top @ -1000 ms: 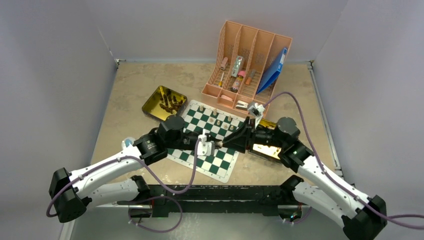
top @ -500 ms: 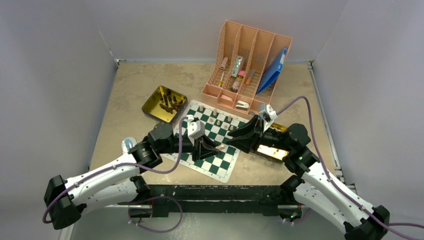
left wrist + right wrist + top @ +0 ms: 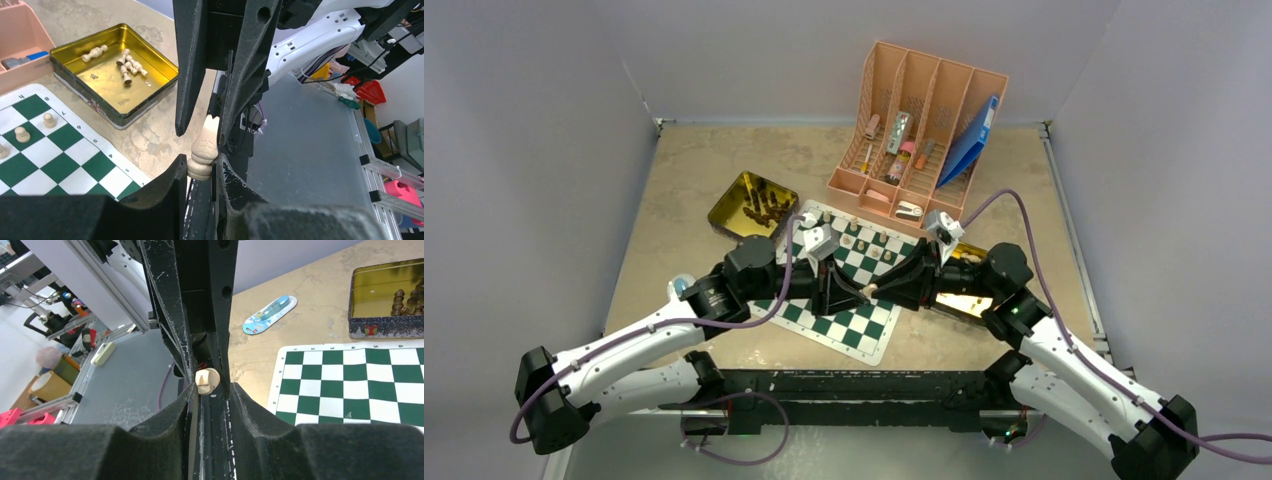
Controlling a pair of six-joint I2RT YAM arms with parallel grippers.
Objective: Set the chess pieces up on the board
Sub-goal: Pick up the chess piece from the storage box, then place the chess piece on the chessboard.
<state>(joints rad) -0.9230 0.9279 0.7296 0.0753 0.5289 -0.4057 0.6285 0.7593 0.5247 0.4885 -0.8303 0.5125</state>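
Above the near half of the board [image 3: 864, 330], two claws are meeting on one pale chess piece [image 3: 205, 150].
The left claw [image 3: 200, 172] is pinching the piece's base. The right claw [image 3: 211, 387] is straddling its head, narrow, with a gap showing on one side. For a clean handover, the right one should be squeezing squarely on the neck before the left is letting go. Releasing too soon is risking a drop onto the empty near part of the board.
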